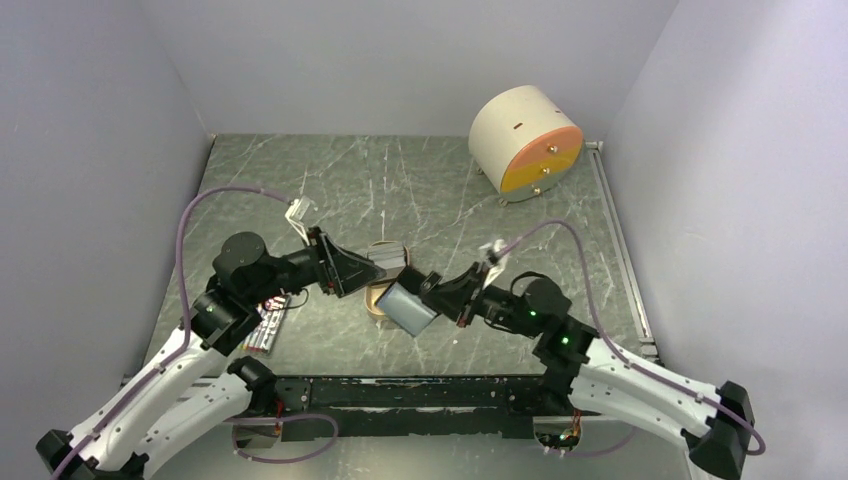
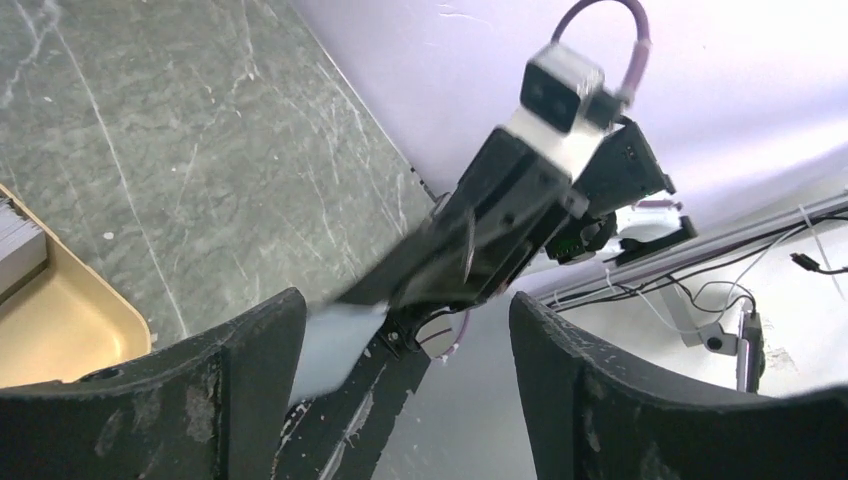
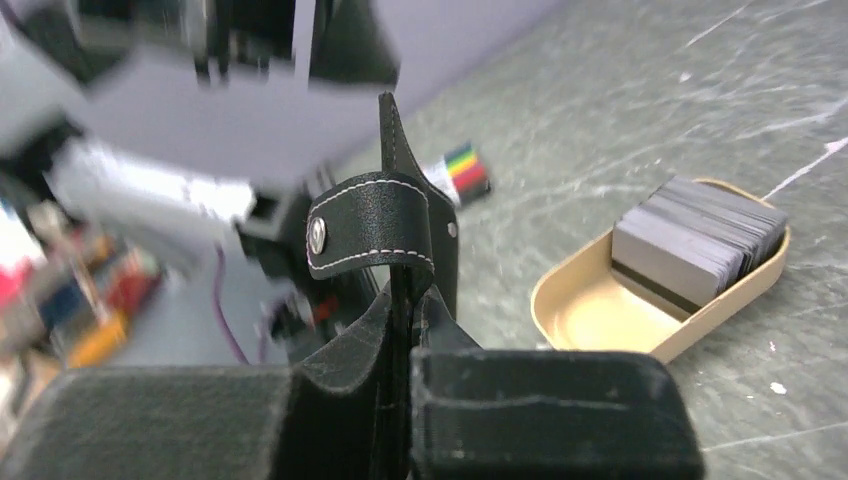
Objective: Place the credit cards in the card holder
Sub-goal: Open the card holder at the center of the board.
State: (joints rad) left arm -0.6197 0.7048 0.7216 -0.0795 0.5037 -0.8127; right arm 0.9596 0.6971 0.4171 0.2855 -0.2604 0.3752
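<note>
Beige, orange-faced drum (image 1: 527, 140) at the marbled table's (image 1: 400, 180) far right corner; coloured markers (image 1: 266, 330) near left; tan oval tray (image 3: 590, 310) mid-table.

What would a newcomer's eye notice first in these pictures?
A beige drum with an orange face stands at the far right. At the middle the left arm and right arm meet near a tan tray of grey cards; the right jaws clamp a black holder.
</note>
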